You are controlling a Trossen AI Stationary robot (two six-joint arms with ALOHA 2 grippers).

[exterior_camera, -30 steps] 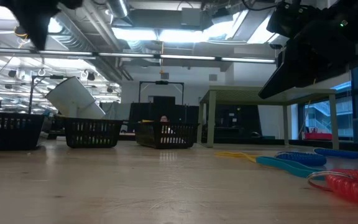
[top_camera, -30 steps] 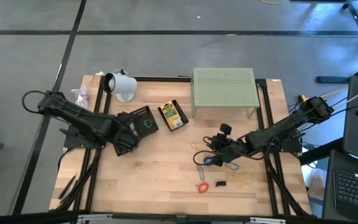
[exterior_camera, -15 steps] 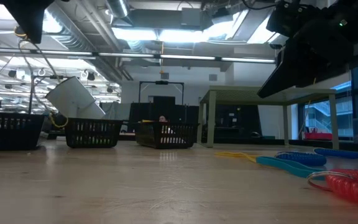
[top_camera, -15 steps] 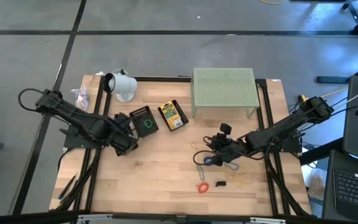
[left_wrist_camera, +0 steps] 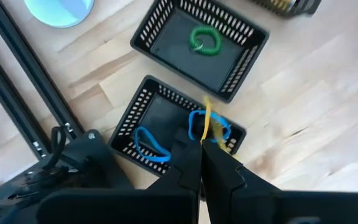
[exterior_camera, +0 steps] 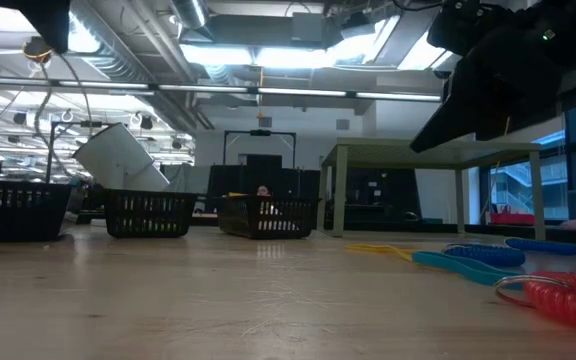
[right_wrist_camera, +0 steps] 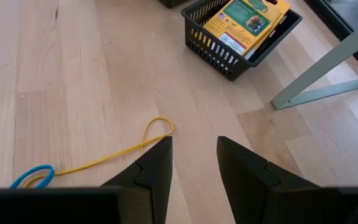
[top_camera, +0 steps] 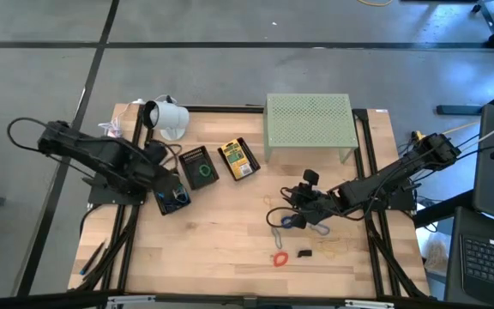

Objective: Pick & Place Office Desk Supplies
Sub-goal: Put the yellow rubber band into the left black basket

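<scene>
Left hand (left_wrist_camera: pixel 201 144) is pinched shut on a yellow rubber band (left_wrist_camera: pixel 206 118), hanging above the black basket (top_camera: pixel 171 198) near the left edge of the surface (top_camera: pixel 230 232). That basket holds blue rubber bands (left_wrist_camera: pixel 149 143). Just beside it, a second black basket (top_camera: pixel 199 165) holds a green rubber band (left_wrist_camera: pixel 204 42). A third basket (top_camera: pixel 237 159) next to that one holds the yellow printed packets (right_wrist_camera: pixel 247 23).

Right hand (right_wrist_camera: pixel 192 163) hovers over the right middle of the surface, fingers (right_wrist_camera: pixel 156 162) apart at a moderate gap, gripping nothing. Just beside it on the wood lie a long yellow rubber band (right_wrist_camera: pixel 126 147) and a blue rubber band (right_wrist_camera: pixel 31 176).

Nearer the front edge: a red rubber band (top_camera: pixel 279 257), a black binder clip (top_camera: pixel 304 253), a tan rubber band (top_camera: pixel 333 249).

The pale green perforated stand (top_camera: pixel 309 120) and white desk lamp sit at the back of the surface.
</scene>
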